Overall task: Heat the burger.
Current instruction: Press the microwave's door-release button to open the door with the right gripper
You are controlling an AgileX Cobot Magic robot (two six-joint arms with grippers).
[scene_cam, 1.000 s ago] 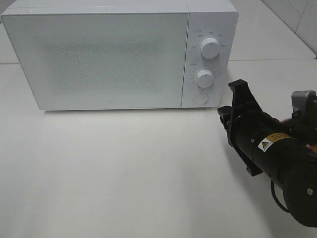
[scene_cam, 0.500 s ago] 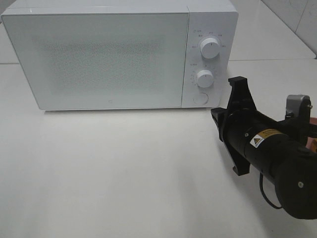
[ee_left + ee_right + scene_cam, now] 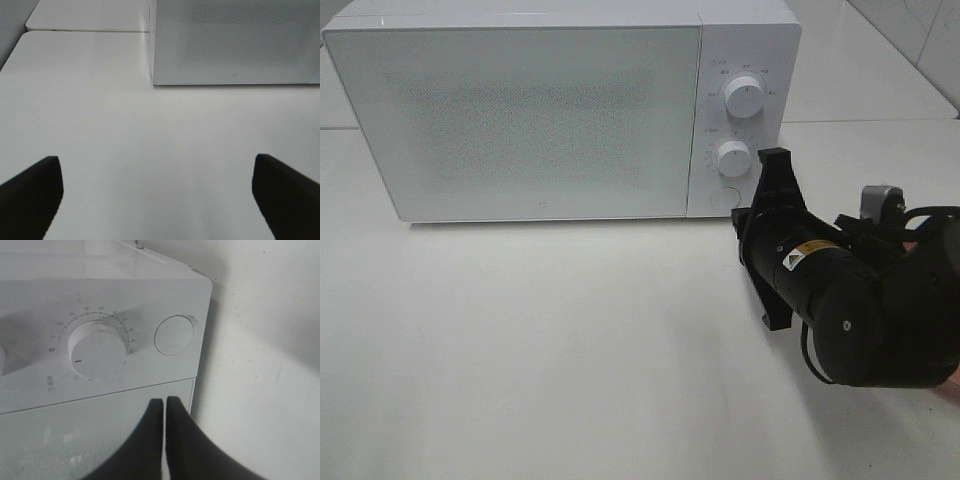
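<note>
The burger is out of view. The white microwave (image 3: 520, 110) stands at the back with its door closed. My right gripper (image 3: 752, 215) is shut and empty, right in front of the control panel's lower corner. In the right wrist view its closed fingertips (image 3: 164, 401) lie over the door's edge, just below the lower knob (image 3: 97, 350) and the round button (image 3: 174, 335). My left gripper (image 3: 155, 159) is open and empty, well above the table in front of the microwave (image 3: 235, 40). It does not show in the exterior view.
The control panel carries an upper knob (image 3: 745, 97), a lower knob (image 3: 733, 158) and a round button (image 3: 724, 197). The white table (image 3: 540, 340) spreads in front of the microwave. A tiled wall is at the back right.
My right arm has moved left and forward, from the table's right side up to the microwave's control panel. The microwave has not moved.
</note>
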